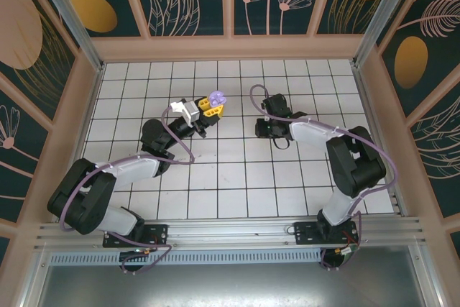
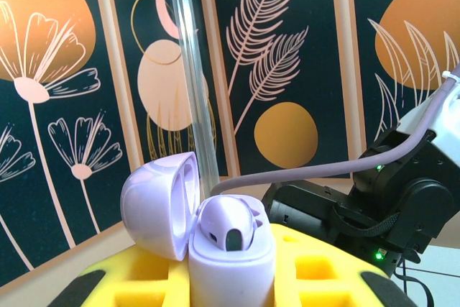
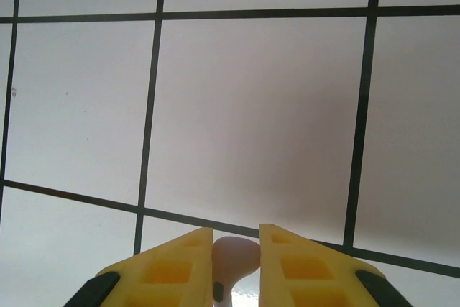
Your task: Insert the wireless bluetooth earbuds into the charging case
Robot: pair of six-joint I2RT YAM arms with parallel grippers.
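White gridded tabletop (image 1: 237, 177). Left gripper (image 1: 210, 109) clamps round lavender plastic charging case (image 2: 230, 267) upright, lid open. Right gripper (image 3: 236, 239), well apart, pinches small pale stemmed earbud (image 3: 233, 253). Best: line stem over free socket, lower slowly.

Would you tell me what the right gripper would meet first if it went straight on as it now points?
Most likely the white tiled table: the right gripper, jaws shut on a pale earbud, points at bare tiles ahead.

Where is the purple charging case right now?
The purple case, lid open, sits clamped in the left end effector at the far middle of the tiled table, just left of the right arm.
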